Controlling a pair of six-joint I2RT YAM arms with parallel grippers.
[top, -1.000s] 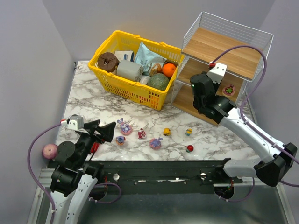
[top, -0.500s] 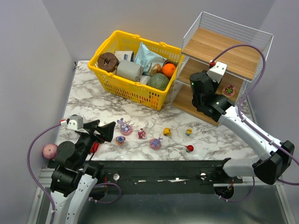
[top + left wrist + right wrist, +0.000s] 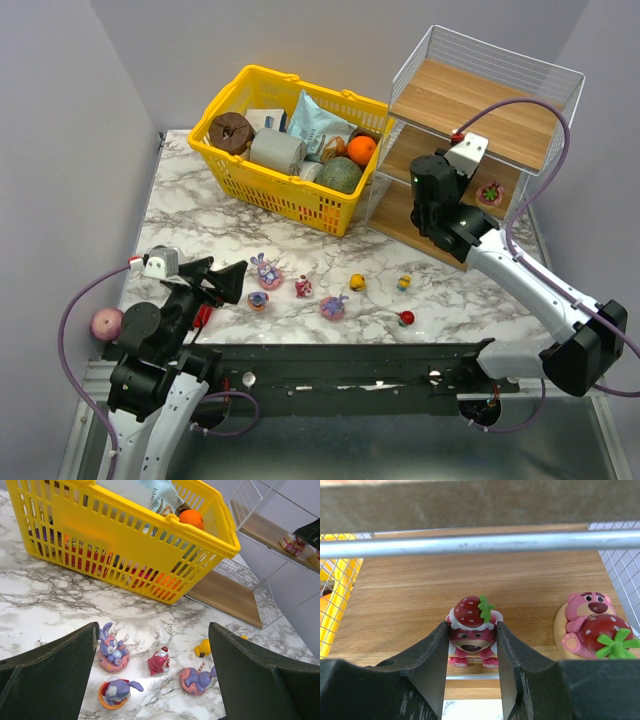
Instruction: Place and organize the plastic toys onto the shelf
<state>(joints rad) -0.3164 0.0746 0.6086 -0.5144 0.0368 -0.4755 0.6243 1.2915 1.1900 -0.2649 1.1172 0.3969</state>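
Your right claw (image 3: 472, 639) is reaching into the shelf (image 3: 470, 105) at the middle board. Its fingers (image 3: 427, 662) stand about half closed and press both sides of the strawberry-hat bear figurine (image 3: 470, 612), which stands upright at the board's front edge. Just beside it, on the right in the wrist view, sits a pink bear hugging a strawberry (image 3: 592, 630), clear of the claw.

Your left claw (image 3: 153, 645) gapes fully wide with nothing in it, high over the near left of the desk (image 3: 190, 210). Ahead of it on the marble lie the loose ones — three purple bunnies (image 3: 112, 647), a red-pink figure (image 3: 159, 661), two yellow ducks (image 3: 357, 283) and a small red figure (image 3: 405, 319) — strung out in front of the yellow basket (image 3: 290, 200).
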